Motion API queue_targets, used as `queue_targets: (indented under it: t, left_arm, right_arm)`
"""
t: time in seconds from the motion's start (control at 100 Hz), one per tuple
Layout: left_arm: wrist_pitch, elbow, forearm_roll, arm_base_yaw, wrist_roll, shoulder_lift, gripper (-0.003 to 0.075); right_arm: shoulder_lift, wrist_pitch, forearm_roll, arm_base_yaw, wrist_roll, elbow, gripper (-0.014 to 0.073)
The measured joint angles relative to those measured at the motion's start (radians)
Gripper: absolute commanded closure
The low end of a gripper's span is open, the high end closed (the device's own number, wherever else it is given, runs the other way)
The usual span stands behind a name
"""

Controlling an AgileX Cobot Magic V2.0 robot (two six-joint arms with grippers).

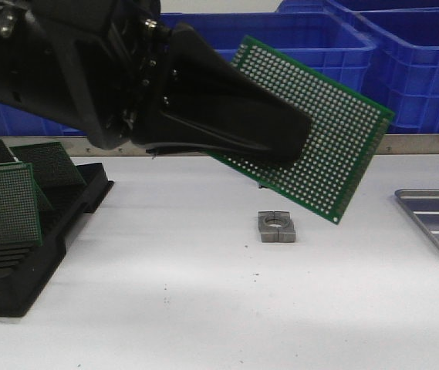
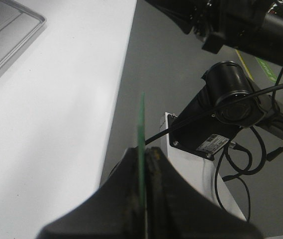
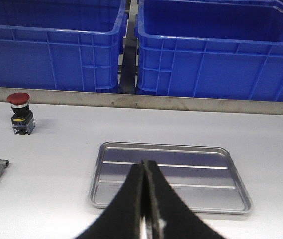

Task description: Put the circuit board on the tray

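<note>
One board (image 1: 335, 131) is up in the air, clamped flat between the left gripper (image 1: 281, 142) fingers, tilted, its long axis slanting down toward the table's right edge. From the left wrist it shows only edge-on, a thin green line (image 2: 141, 144) pinched between two black pads.

Tray (image 1: 435, 216) lies at the table's right edge, well apart from the board and lower; the carry has to run rightward across the table. It looks bare in the right wrist view (image 3: 171, 174).

Right gripper (image 3: 145, 199) hangs just short of the tray's near rim, fingers pressed together on nothing. It is the nearer arm to the tray, but the left one has the load.

On the table: a small grey metal clamp block (image 1: 279, 227), left of the board's low corner. A red button (image 3: 21, 113) stands nearer the far edge.

Rack (image 1: 18, 223) at the left edge holds more boards.

Hard to read:
- tray cut off by the front view's right side;
- left fingers cover much of the board's face;
- height of the board over the table cannot be judged.
</note>
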Motion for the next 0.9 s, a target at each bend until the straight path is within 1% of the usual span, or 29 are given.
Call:
queue_targets:
  t: [0.11,0.25,0.32,0.47,0.54,0.61,0.66,0.68,0.73,0.75,0.83,0.9]
  left_arm:
    - [0.0,0.0,0.0,0.0,0.0,0.0,0.0737]
    - [0.0,0.0,0.0,0.0,0.0,0.0,0.0737]
    - [0.0,0.0,0.0,0.0,0.0,0.0,0.0737]
    - [0.0,0.0,0.0,0.0,0.0,0.0,0.0737]
    - [0.0,0.0,0.0,-0.002,0.0,0.0,0.0737]
    - [0.0,0.0,0.0,-0.002,0.0,0.0,0.0737]
    - [0.0,0.0,0.0,-0.002,0.0,0.0,0.0737]
    - [0.0,0.0,0.0,-0.002,0.0,0.0,0.0737]
    - [0.0,0.0,0.0,-0.002,0.0,0.0,0.0737]
    - [0.0,0.0,0.0,-0.002,0.0,0.0,0.0737]
    - [0.0,0.0,0.0,-0.002,0.0,0.0,0.0737]
    - [-0.001,0.0,0.0,-0.002,0.0,0.0,0.0737]
  right_arm:
    - [0.04,0.156,0.014,0.0,0.0,-0.103,0.0655]
    - [0.138,0.319,0.087,0.0,0.0,-0.2,0.0655]
    - [0.194,0.366,0.131,0.0,0.0,-0.237,0.0655]
    - [0.315,0.401,0.229,0.0,-0.002,-0.278,0.0655]
    - [0.377,0.423,0.281,0.0,-0.035,-0.291,0.065]
    - [0.441,0.439,0.347,0.0,-0.114,-0.302,0.0627]
    - [0.482,0.441,0.406,0.0,-0.207,-0.306,0.059]
    - [0.499,0.441,0.435,0.0,-0.233,-0.306,0.0568]
    - [0.535,0.445,0.513,0.0,-0.348,-0.306,0.0501]
    - [0.549,0.445,0.549,0.0,-0.379,-0.306,0.0467]
    - [0.601,0.455,0.692,0.0,-0.576,-0.306,0.0333]
    - [0.638,0.469,0.82,0.0,-0.756,-0.306,0.0261]
